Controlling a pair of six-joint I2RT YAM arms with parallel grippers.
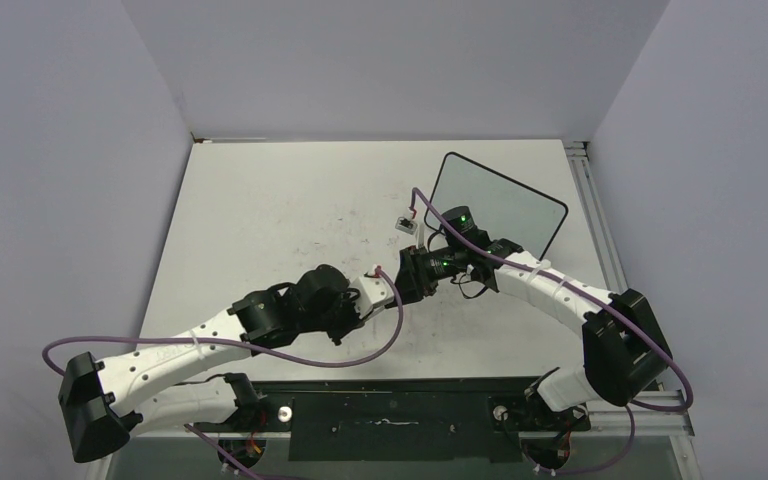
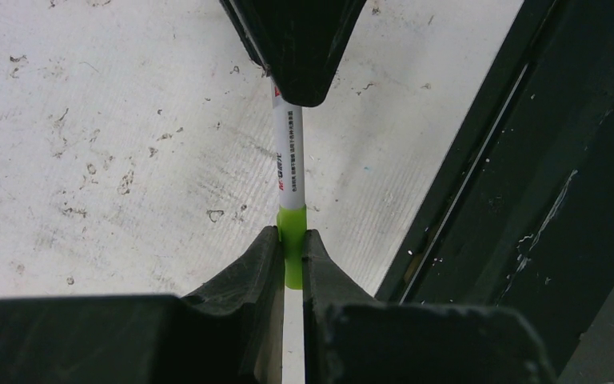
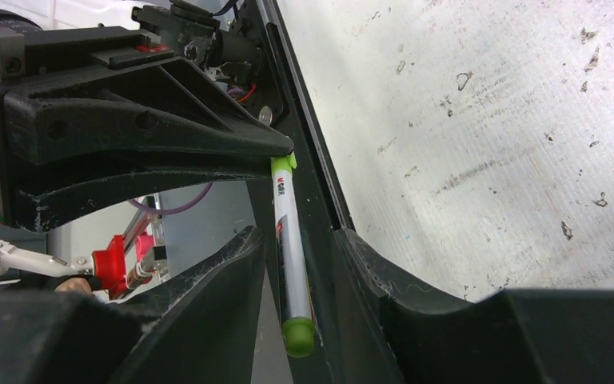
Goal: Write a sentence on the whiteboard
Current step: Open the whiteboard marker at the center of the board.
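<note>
Inspection, both arms at mid-bench.

Left arm: I see it reach from its base at the near left corner, laid low across the bench [image 1: 260, 220] toward the centre, forearm angled up to the right. The left claw [image 2: 292, 256] is clamped shut on the green cap [image 2: 292, 236] of a white marker [image 2: 289, 152]; both fingers press the cap from either side.

Right arm: it comes from the near right corner, elbow raised at the right edge, forearm running left and slightly away from me, wrist turned to face the left claw. The two claws meet tip to tip with the marker spanning between them, held clear of the bench surface. The right claw [image 3: 292, 268] sits around the marker's barrel, its fingers close on each side, the other green end [image 3: 298, 336] poking out behind them. I cannot tell whether those fingers actually press the barrel or merely flank it.

Whiteboard [image 1: 500, 200]: it sits on the far right part of the bench, turned at an angle to the bench edges, just beyond the right wrist and apart from both claws.

A purple cable [image 1: 390, 330] loops under the left wrist.
</note>
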